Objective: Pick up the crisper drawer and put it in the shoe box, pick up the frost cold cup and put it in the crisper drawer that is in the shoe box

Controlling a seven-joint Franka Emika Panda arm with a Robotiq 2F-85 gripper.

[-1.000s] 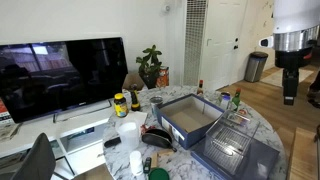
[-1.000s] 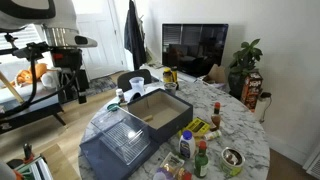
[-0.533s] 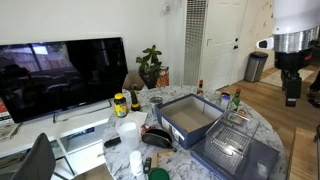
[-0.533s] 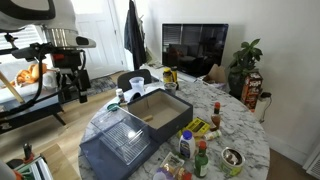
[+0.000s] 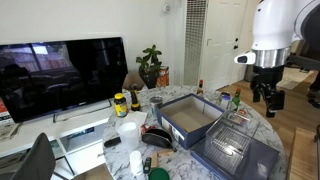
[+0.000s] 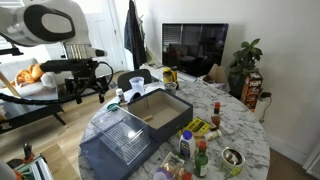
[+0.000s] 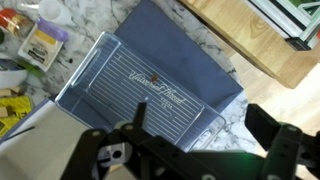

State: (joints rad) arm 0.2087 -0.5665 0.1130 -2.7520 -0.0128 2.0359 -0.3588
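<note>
The crisper drawer [image 7: 150, 85] is seen in the wrist view ahead of and below the gripper [image 7: 205, 140], well apart from it. The gripper's fingers [image 7: 140, 118] are spread wide, and nothing is gripped between them. In an exterior view the gripper [image 5: 268, 97] is held in the air beyond the edge of the marble table [image 6: 240, 125], higher than the drawer [image 5: 228, 150]. The drawer is set flat on a blue-grey slab [image 7: 195, 45]. The slab is laid on the table just beside the shoe box [image 5: 190, 118], on the side nearer the gripper.

The drawer is shown as a clear rectangular tray with smooth walls and a slatted floor. A line of script lettering on the slab shows through its middle, and the blue-grey of the slab is seen through it. The frost cold cup [image 5: 128, 133] is stood upright on the table on the far side of the shoe box from the drawer.
</note>
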